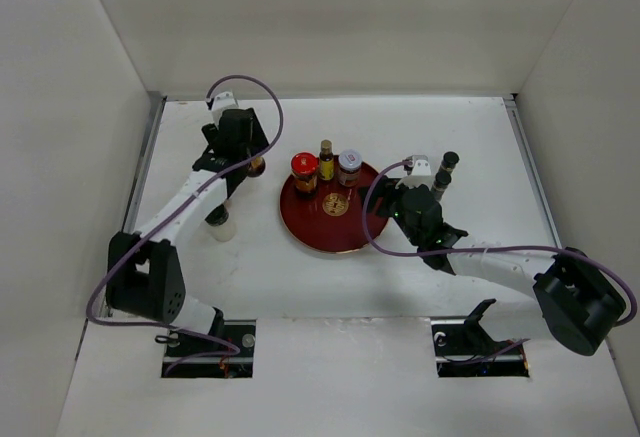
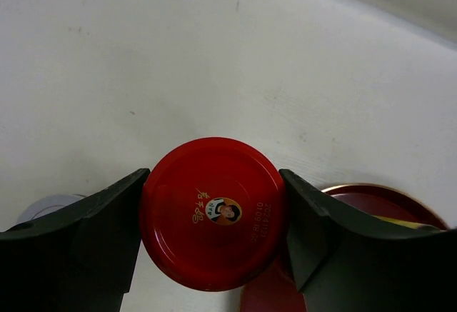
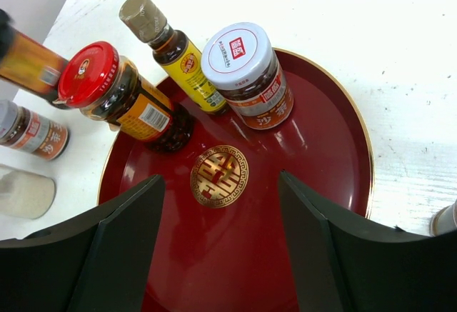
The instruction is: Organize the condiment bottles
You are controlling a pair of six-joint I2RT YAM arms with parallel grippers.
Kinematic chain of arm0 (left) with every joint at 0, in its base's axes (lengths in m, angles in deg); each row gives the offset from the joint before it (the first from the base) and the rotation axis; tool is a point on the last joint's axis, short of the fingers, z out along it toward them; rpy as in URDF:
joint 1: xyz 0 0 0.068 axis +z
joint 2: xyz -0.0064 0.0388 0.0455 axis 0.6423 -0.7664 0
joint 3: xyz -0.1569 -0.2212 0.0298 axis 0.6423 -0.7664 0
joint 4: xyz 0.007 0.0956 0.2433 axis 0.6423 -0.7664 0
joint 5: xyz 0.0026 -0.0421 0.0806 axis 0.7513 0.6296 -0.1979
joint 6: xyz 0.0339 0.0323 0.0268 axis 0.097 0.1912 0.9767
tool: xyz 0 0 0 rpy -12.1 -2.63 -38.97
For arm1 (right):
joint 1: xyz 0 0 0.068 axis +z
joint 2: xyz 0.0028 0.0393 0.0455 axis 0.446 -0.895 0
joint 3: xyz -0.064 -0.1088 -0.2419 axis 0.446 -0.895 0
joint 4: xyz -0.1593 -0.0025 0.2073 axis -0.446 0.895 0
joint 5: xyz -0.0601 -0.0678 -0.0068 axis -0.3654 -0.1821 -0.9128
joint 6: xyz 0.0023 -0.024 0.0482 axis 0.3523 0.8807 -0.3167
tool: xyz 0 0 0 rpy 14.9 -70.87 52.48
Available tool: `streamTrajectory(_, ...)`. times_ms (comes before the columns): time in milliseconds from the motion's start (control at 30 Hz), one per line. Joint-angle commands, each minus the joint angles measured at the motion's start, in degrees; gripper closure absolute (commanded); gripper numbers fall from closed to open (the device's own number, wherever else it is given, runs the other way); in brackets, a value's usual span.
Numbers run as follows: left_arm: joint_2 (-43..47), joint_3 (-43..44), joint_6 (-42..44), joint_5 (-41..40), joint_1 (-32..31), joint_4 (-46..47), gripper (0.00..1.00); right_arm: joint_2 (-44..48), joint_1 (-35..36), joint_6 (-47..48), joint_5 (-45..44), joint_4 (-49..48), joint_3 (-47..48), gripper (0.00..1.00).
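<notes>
Left gripper [image 2: 214, 183] is clenched on a red-lid jar [image 2: 214, 212], 1 finger [image 2: 93, 240] pressed to each side of the lid; top view puts this jar just off the tray's left rim, over the table [image 1: 470, 127], it is lifted, not standing. Right gripper [image 3: 221, 178] is released, fingers spread wide with nothing between them, hanging over the right part of the dark red round tray [image 3: 335, 176] with the gold emblem in its middle. 3 bottles stand on the far side of the tray in a row: a second red-lid jar [image 3: 107, 91] with an orange label on the left, a slim bottle [image 3: 171, 44] with a yellow label and brownish cap in the middle, a white-lid jar [image 3: 246, 76] on the right, all close together. Off the tray on its left side sit a small silver-lid jar [image 3: 32, 132] and a white bottle [image 3: 25, 192], side by side under the left arm. A black-cap bottle [image 1: 446, 169] stands upright on the table just beyond the tray's right rim, near the right wrist. Left wrist view also shows a pale round cap [image 2: 50, 205] behind the left finger and a bit of tray rim at lower right
</notes>
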Motion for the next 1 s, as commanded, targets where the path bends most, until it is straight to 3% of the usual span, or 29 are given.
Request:
streamTrajectory(0,8.47,0.72,0.4,-2.95,-1.65,6.43,0.75,0.85,0.29,-0.36,0.46,-2.55,1.18,0.29)
streamTrajectory(367,23.15,-1.56,2.16,-7.35,-11.14,-7.01,0.75,1.47,-0.14,-0.44,0.19,-2.81,0.75,0.28)
streamTrajectory(500,25.7,-2.97,0.58,-6.47,-17.28,-9.3,0.75,2.78,-0.5,-0.53,-0.68,-3.07,-0.04,0.27)
streamTrajectory(733,21.41,-3.06,-1.88,-6.74,-27.83,-5.45,0.75,5.77,-2.78,-1.67,-2.44,-3.25,-1.89,0.26)
streamTrajectory(967,10.35,-0.95,-0.75,-5.16,-32.24,4.48,0.75,8.32,-5.59,-3.52,-4.46,-2.46,-3.56,0.25)
